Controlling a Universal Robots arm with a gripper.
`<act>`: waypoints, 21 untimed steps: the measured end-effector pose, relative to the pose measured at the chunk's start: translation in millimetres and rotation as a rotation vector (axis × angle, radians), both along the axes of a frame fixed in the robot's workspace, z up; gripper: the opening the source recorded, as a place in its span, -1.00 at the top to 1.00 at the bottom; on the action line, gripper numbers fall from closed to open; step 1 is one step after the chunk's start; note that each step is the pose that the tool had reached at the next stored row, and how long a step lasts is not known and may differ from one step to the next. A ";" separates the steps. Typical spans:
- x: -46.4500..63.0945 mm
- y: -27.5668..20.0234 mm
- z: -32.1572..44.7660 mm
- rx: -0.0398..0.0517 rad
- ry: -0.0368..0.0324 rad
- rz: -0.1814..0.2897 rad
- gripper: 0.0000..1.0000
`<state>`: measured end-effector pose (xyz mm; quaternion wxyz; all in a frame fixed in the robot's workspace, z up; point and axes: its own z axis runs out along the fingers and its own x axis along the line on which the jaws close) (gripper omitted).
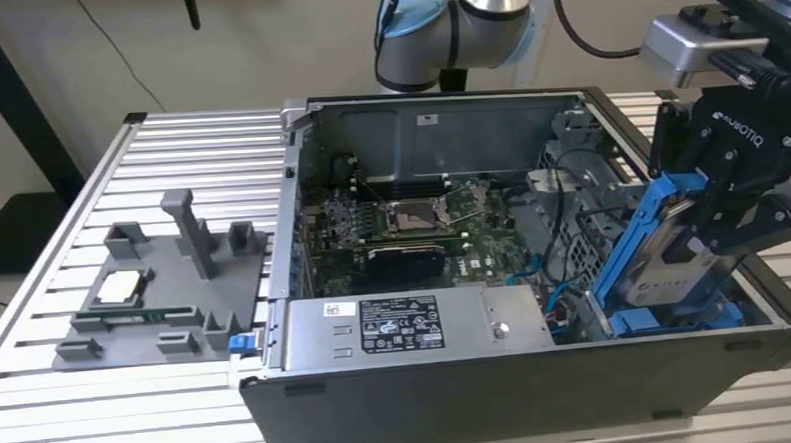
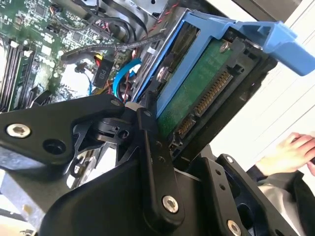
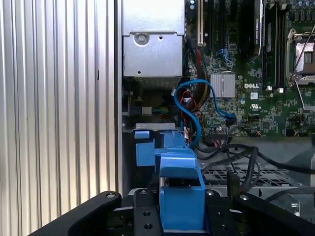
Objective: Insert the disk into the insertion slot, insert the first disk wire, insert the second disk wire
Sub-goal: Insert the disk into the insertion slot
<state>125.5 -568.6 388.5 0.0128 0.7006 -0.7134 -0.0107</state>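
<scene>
In the exterior view the disk, a silver drive in a bright blue carrier, stands steeply tilted at the right end of the open computer case. My gripper is shut on its upper part. The disk's lower end reaches down to the insertion slot in the dark drive cage. The second wrist view shows the disk's green board and connector clamped between my black fingers. In the first wrist view the blue carrier sits between the fingers, above the perforated cage. A loose blue disk wire curls beside the cage.
A grey labelled power-supply box lies at the case front, with the motherboard behind it. A grey fixture holding small parts rests on the slatted table at the exterior view's left. A person's hand is nearby.
</scene>
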 end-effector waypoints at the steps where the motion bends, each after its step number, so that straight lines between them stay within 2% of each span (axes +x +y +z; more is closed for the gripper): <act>1: 0.0 0.0 -0.6 -0.0001 0.0001 0.000 0.35; 16: 0.0 0.0 -3.7 0.0004 0.0000 0.000 0.35; 19: 0.0 0.0 -3.9 0.0000 0.0000 0.000 0.32; 20: 0.0 0.0 -3.9 0.0000 0.0000 0.000 0.18; 21: 0.0 0.0 -3.8 0.0002 0.0000 0.000 0.18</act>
